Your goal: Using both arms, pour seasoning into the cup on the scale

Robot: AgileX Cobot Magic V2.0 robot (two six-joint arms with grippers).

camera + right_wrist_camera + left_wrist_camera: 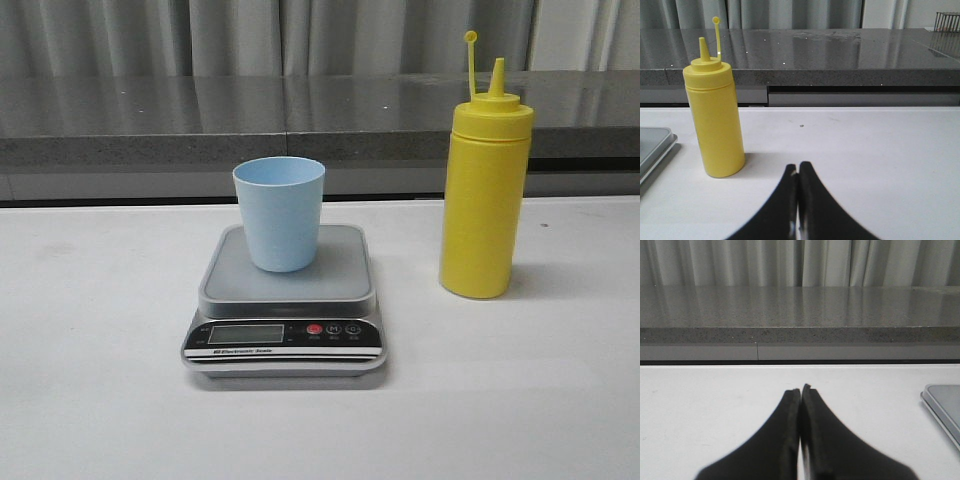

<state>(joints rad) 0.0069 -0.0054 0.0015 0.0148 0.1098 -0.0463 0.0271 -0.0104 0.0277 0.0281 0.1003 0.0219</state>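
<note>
The pale blue cup stands upright on the grey platform of the scale, mid-table in the front view. The yellow seasoning bottle stands upright on the table to the right of the scale, its small cap flipped up on its tether. In the right wrist view the seasoning bottle is ahead of my right gripper, which is shut on nothing. My left gripper is shut and empty over bare table, with a corner of the scale off to one side. Neither arm shows in the front view.
A grey stone counter with grey curtains behind runs along the table's far edge. The white table surrounds the scale. A small wire rack sits far off on the counter in the right wrist view.
</note>
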